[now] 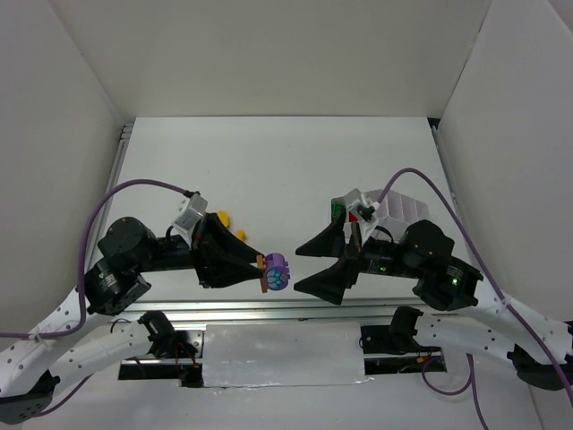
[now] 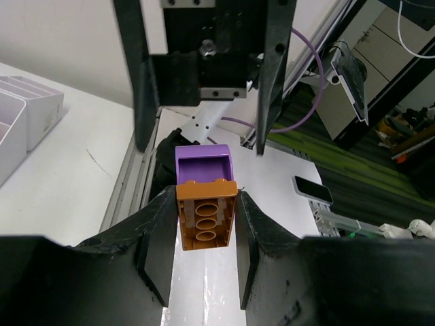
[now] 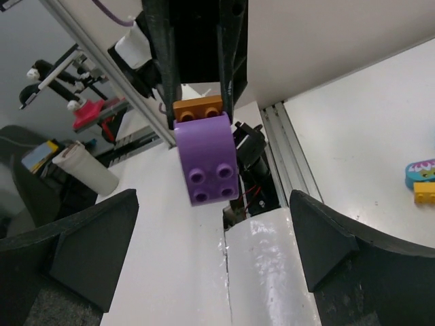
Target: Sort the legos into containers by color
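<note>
Left gripper [image 2: 204, 234] was clamped on one orange brick [image 2: 206, 217], with one purple brick [image 2: 202, 161] stuck to its far end. The joined pair hung in the air near the front edge of the table [image 1: 269, 161], between the two arms. Right gripper [image 1: 302, 268] had its jaws wide apart, faced the pair and touched nothing. Loose on the table: one yellow brick [image 1: 224, 218] beside the left arm, and one teal piece [image 3: 423, 171] touching it in the right wrist view. One white tray [image 1: 407, 208] sat behind the right arm, partly hidden. Its compartments could not be counted.
</note>
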`<state>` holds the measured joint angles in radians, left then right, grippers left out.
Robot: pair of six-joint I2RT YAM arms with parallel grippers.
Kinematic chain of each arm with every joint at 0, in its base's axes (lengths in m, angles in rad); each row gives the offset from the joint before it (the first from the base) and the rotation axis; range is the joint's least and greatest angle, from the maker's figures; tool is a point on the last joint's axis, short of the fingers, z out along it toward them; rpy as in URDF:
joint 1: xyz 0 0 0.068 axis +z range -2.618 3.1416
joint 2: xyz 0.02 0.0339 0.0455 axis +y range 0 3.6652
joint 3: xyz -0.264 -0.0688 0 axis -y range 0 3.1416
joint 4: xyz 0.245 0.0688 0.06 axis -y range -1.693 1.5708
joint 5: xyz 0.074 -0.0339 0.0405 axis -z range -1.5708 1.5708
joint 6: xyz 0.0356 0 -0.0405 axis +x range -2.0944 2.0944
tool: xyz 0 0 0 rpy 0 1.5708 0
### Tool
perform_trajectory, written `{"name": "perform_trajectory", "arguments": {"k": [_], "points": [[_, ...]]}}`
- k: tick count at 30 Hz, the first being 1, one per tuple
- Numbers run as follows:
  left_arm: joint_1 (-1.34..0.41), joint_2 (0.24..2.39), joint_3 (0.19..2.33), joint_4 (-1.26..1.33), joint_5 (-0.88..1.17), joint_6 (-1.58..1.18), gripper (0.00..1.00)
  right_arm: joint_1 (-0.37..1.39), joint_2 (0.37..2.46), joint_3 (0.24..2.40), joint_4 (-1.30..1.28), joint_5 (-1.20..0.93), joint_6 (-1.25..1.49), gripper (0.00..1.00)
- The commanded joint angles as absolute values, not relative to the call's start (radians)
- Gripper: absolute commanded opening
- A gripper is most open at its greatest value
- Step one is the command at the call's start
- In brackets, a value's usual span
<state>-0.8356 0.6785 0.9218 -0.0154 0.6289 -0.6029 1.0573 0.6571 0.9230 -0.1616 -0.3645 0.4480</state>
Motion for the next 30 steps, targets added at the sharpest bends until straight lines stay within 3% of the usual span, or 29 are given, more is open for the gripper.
{"name": "perform_trajectory", "arguments": {"k": [1, 9, 12, 13, 18, 20, 30], "points": [[-0.834, 0.667, 0.936, 0.054, 0.678, -0.586, 0.00, 1.054, 0.727, 0.965, -0.069, -0.457, 0.452, 1.00], [-0.835, 0.655, 0.927, 0.041, 0.649, -0.583, 0.00, 1.055, 0.801, 0.942, 0.051, -0.506, 0.499, 0.92], [-0.835, 0.664, 0.923, 0.047, 0.650, -0.583, 0.00, 1.055, 0.804, 0.934, 0.072, -0.500, 0.494, 0.71], [-0.834, 0.664, 0.922, 0.049, 0.650, -0.584, 0.00, 1.055, 0.807, 0.927, 0.093, -0.508, 0.497, 0.57], [-0.834, 0.669, 0.922, 0.048, 0.637, -0.583, 0.00, 1.055, 0.819, 0.914, 0.150, -0.595, 0.506, 0.26], [-0.836, 0.667, 0.923, 0.049, 0.640, -0.581, 0.00, 1.055, 0.816, 0.905, 0.158, -0.609, 0.485, 0.02], [-0.834, 0.624, 0.930, 0.022, 0.634, -0.545, 0.00, 1.055, 0.706, 0.851, 0.074, -0.551, 0.348, 0.00]]}}
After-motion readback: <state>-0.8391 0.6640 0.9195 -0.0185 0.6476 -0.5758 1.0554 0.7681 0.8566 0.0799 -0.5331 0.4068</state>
